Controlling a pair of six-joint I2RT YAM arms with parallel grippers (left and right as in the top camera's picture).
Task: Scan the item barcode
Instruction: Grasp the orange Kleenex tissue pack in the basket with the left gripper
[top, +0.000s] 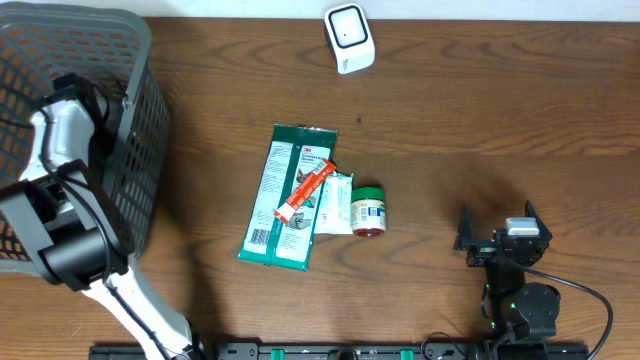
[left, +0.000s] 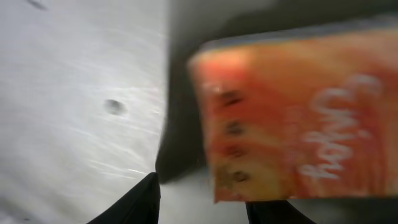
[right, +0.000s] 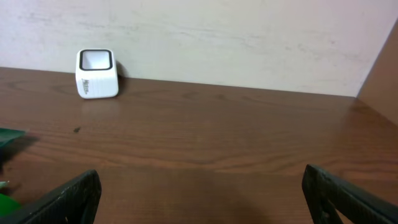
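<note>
**Left wrist view filled by a blurred orange packet, left arm in the basket**

Left wrist camera: you see an orange packet (left: 292, 118) with pale lettering, very close to the lens and badly blurred. It fills the right half of the picture. Its lower edge sits just above the two dark fingertips of the left gripper (left: 205, 208). The blur hides whether the fingers are pressing on the packet or only bracketing it, so you cannot tell if it is held. Behind the packet is a pale grey surface with one small dark spot.

From overhead, your left arm (top: 60, 200) reaches into the dark mesh basket (top: 140, 120) at the table's far left corner. The packet itself is hidden there by the arm.

On the brown wooden table (top: 480, 120), near the middle, lies a green wipes pack (top: 285, 195). A red-orange stick sachet (top: 305, 192) lies diagonally across it. A small white packet (top: 335, 203) touches the pack's right side, and a green-lidded jar (top: 368, 210) on its side is just beside that.

The white scanner (top: 349, 38) stands at the far edge, well apart from this pile and from the basket.

Your right gripper (top: 497, 225) rests at the near right, fingers spread wide with nothing between them, facing the scanner (right: 97, 73) across bare wood.
</note>
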